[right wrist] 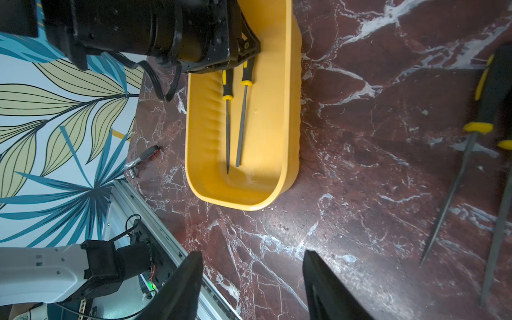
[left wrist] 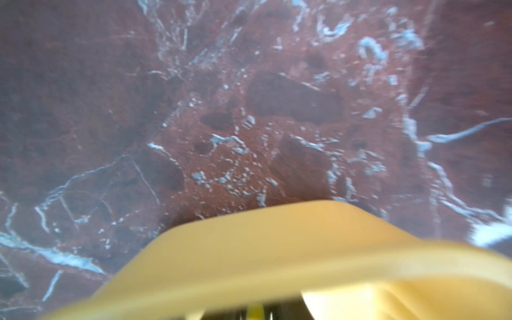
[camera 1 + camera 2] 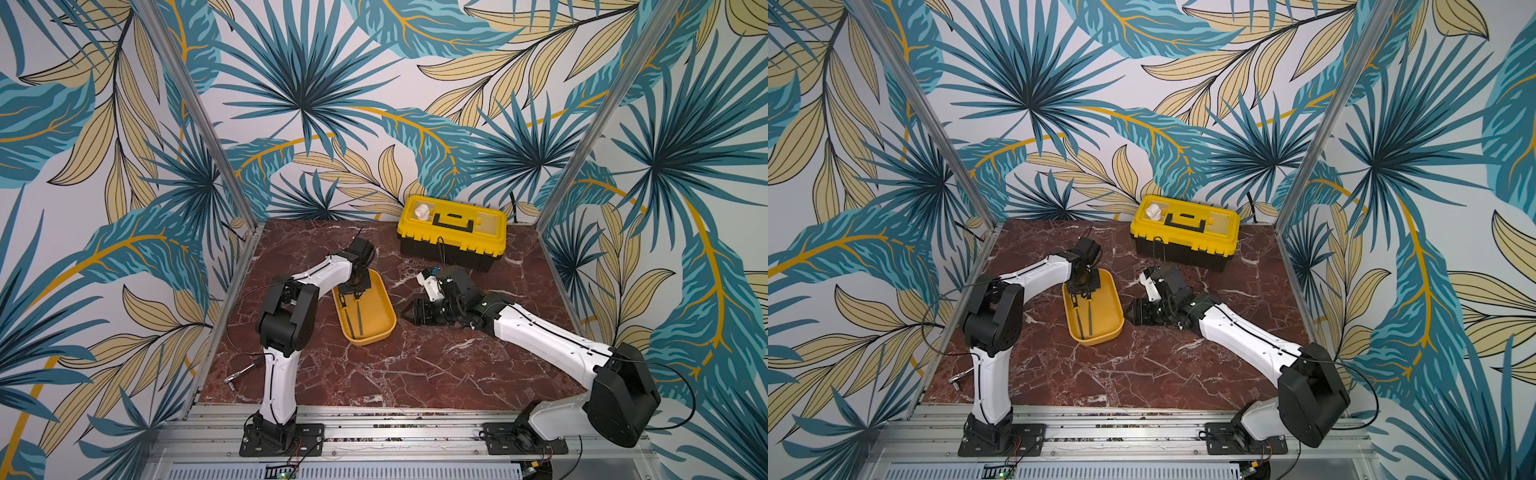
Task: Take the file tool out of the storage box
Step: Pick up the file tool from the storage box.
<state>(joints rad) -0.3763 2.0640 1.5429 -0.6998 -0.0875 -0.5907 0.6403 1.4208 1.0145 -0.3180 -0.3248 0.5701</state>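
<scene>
Smooth, faintly glossy plastic for the storage box (image 1: 289, 110), dull grey metal with a perhaps rubbery handle for the file tool (image 1: 241, 124), polished, veined stone look for the table (image 1: 360, 194).

4 files (image 1: 242, 124), 1 storage box (image 1: 291, 110), 1 toolbox (image 3: 490, 228), 1 ratchet (image 1: 141, 159), seemingly 1 white fitting (image 3: 422, 212)

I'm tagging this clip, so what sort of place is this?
Likely a staged robot test cell, not a real workshop: aluminium mounting rail, leaf-print backdrop walls, marble-look tabletop with a yellow toolbox.
</scene>
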